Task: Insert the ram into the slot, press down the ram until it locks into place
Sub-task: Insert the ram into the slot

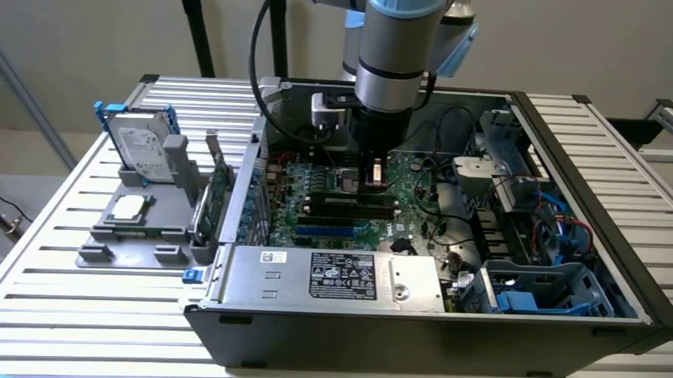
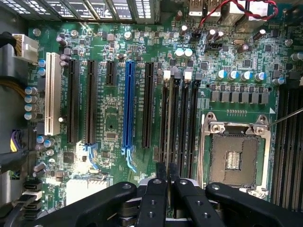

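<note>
**RAM install: gripper's over the slots, no lock-in showing yet**

The gripper (image 2: 167, 166) sits low inside the case, fingers pinched together. Its tips are right above the black memory slots (image 2: 173, 118), beside the empty CPU socket (image 2: 234, 158). Honestly, I can't tell where the ram is: edge-on between the fingers, or already in a slot. I'd guess mid-insert at best, since no stick looks seated and clipped.
</note>
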Available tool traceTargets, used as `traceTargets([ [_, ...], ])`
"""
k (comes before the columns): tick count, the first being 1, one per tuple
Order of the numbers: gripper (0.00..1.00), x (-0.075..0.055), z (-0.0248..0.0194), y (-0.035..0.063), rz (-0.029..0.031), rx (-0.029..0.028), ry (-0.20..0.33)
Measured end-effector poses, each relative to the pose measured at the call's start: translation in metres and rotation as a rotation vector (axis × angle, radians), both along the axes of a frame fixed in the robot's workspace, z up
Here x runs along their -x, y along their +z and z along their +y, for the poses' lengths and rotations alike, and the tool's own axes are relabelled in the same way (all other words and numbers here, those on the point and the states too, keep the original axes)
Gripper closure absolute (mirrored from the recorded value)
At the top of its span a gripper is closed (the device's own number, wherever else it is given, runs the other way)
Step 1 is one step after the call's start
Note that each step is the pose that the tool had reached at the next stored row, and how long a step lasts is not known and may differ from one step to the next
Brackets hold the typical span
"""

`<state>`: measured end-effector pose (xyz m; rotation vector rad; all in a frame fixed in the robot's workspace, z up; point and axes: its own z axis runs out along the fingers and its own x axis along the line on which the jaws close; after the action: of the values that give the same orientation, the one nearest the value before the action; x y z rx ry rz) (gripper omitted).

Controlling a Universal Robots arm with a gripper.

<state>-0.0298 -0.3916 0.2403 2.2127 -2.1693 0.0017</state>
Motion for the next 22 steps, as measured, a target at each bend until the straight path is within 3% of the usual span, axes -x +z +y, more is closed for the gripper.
traceTargets([
  [12, 0.87, 0.0003, 0.0, -0.0048, -0.0011, 0.0058, 0.0],
  [22, 0.87, 0.0012, 0.0, -0.0067, -0.0022, 0.006, 0.0],
])
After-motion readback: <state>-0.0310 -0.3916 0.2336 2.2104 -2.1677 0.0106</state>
